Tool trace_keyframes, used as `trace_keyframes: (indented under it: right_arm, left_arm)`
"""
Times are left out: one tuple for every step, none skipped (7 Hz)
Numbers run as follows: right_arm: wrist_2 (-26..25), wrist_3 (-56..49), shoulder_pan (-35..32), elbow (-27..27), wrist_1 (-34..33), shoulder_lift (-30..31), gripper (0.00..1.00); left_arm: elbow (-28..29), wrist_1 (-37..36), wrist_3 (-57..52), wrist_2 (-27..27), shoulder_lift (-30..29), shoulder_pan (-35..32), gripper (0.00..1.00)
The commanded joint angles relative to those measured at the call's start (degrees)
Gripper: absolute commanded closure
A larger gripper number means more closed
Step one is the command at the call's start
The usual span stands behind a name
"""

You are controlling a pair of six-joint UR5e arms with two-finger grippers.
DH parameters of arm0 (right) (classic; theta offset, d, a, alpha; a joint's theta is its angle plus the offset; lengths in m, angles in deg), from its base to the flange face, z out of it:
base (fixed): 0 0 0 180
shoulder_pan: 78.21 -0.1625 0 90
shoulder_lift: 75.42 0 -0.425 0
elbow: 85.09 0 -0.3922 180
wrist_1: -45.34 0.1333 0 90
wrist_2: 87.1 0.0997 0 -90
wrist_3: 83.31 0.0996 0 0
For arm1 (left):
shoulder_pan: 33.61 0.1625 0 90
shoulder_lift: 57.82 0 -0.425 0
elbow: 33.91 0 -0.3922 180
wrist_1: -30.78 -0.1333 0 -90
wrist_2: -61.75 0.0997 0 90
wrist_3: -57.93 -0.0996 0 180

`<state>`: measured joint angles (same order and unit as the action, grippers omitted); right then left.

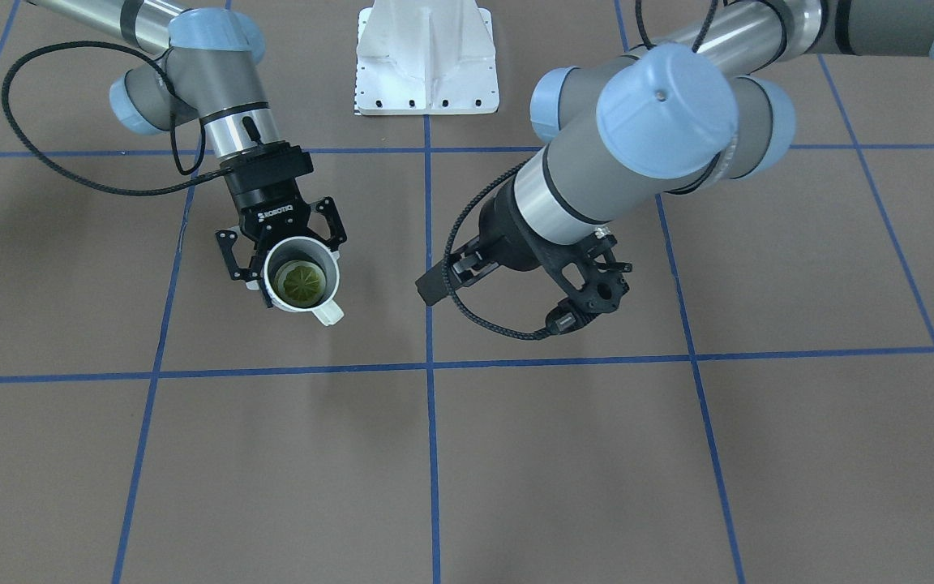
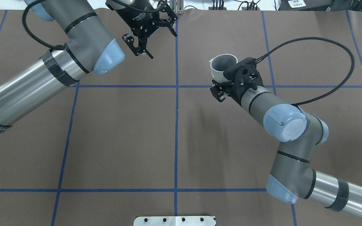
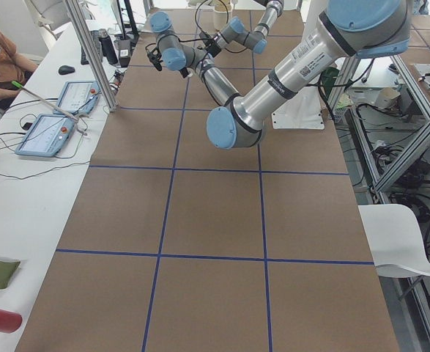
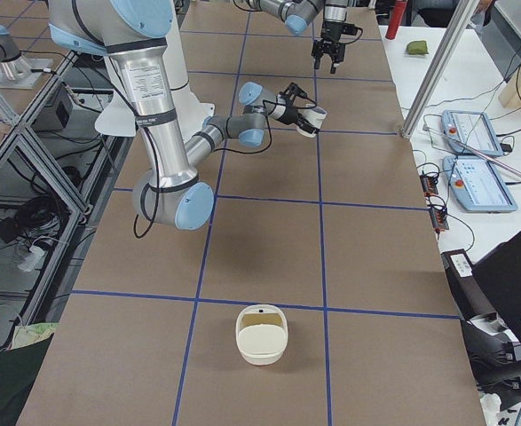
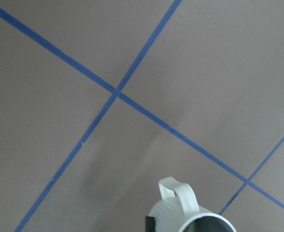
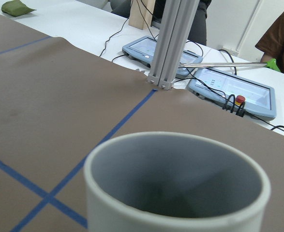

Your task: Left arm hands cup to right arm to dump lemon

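The cup (image 1: 309,247), lemon (image 1: 305,281) inside, sits upright, clamped in the right gripper (image 1: 287,256). The left gripper (image 2: 161,44) hangs spread and empty, well apart. The handover looks done; next comes tipping the cup.

The cup (image 2: 222,62) is seen as smooth glazed ceramic, with a matt grey inside. The worktop (image 1: 564,454) is covered with a matt brown sheet, marked by blue tape lines (image 1: 433,454). The arm tubes (image 2: 20,91) are made of shiny brushed metal. Their joint caps (image 2: 283,122) look like smooth pale-blue plastic, and the left tool (image 2: 162,46) like matt black plastic.
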<state>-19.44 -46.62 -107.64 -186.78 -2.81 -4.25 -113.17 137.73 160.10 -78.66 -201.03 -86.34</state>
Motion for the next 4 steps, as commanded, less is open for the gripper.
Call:
trace_keyframes:
  right_arm:
    - [-0.06, 0.57, -6.4, -1.92, 0.07, 6.23, 1.0]
    - [-0.33, 1.01, -8.61, -6.11, 0.94, 14.26, 1.0]
    - [0.45, 1.01, -11.59, -7.46, 9.04, 22.0, 1.0]
    - [0.55, 1.27, -12.23, -7.38, 17.39, 28.95, 1.0]
  left_arm:
    - [-2.9, 0.01, -4.68, 0.05, 4.84, -3.86, 0.0]
    - [-3.61, 0.01, -6.53, 0.05, 6.44, -4.66, 0.0]
    - [-6.4, -0.17, -9.16, 0.13, 8.8, -5.45, 0.0]
    - [-9.3, -0.17, -12.49, 0.13, 12.48, -6.41, 0.0]
